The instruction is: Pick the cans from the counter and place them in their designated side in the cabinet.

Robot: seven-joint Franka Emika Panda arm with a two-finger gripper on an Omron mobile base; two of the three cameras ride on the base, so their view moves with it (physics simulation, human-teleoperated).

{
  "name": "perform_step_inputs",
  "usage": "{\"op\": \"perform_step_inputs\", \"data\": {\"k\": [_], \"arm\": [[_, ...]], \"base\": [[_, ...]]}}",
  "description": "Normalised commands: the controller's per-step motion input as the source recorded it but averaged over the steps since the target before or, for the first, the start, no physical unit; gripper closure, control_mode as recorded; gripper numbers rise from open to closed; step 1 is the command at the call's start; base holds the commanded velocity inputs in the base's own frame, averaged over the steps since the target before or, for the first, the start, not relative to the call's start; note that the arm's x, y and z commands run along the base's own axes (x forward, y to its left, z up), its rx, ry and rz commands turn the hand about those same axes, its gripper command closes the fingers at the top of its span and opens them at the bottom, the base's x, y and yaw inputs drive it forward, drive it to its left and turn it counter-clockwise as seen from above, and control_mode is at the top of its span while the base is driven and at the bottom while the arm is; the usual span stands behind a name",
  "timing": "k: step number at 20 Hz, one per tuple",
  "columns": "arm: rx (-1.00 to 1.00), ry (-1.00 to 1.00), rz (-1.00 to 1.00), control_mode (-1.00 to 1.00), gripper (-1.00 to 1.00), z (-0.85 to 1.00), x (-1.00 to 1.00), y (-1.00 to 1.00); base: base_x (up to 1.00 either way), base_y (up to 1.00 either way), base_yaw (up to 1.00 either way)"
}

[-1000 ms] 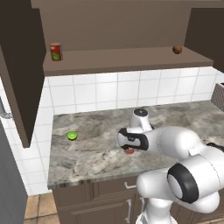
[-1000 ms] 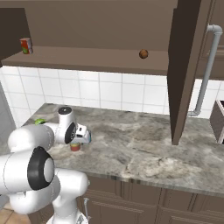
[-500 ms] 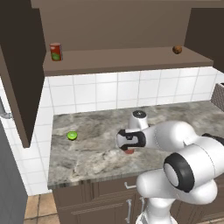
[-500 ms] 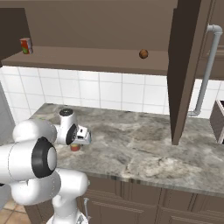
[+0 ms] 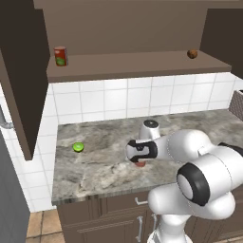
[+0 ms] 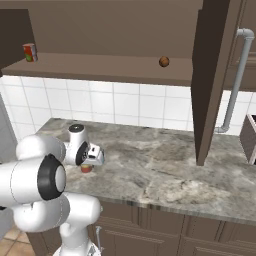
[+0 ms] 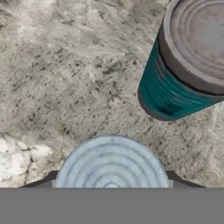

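Grey-brown marbled stone runs wide under white tile. In the left base view this desk [image 5: 95, 175] carries the banded can [image 5: 140, 163], a low red shape standing upright near the front edge. My gripper [image 5: 140, 153] hangs right over it, fingers pointing down. A green lime half [image 5: 78, 147] lies well apart at nine o'clock from the can. Up at eleven o'clock the cabinet [image 5: 19, 71] stands open, and on its long shelf [image 5: 133, 64] are a taller red can [image 5: 60, 56] at the left end and a small brown ball [image 5: 192, 53] at the right. Compared with a second ago the hand has hardly moved, while my elbow has swung in a little. I read that as the approach being over and the grasp being at hand.

From the right base view the gripper [image 6: 92, 156] sits just above the banded can [image 6: 86, 168], which still rests on the stone. So nothing is lifted yet.

Looking along the hand, the banded can's grey ringed lid [image 7: 111, 164] is at six o'clock, centred between my dark fingertips [image 7: 46, 180], one on each side of its rim. They lie so near the rim that I cannot tell whether they already press it or only straddle it. The teal can [image 7: 175, 92] stands on the stone at one o'clock, near the banded one but not touching it. Both cans remain to be shelved.
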Motion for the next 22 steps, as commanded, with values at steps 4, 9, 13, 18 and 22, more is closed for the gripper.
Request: {"op": "perform_step_inputs", "data": {"k": [4, 9, 13, 18, 22], "arm": [[0.0, -0.01, 0.0, -1.0, 1.0, 0.19, -0.16, 0.0], [0.0, -0.01, 0.0, -1.0, 1.0, 0.48, -0.18, 0.02], [0.0, -0.02, 0.0, -1.0, 1.0, 0.59, -0.18, 0.02], [0.0, -0.03, 0.0, -1.0, 1.0, 0.57, -0.16, 0.01], [0.0, -0.03, 0.0, -1.0, 1.0, 0.5, -0.09, 0.03]], "base": [[0.0, 0.0, 0.0], [0.0, 0.0, 0.0], [0.0, 0.0, 0.0], [0.0, 0.0, 0.0], [0.0, 0.0, 0.0]]}}
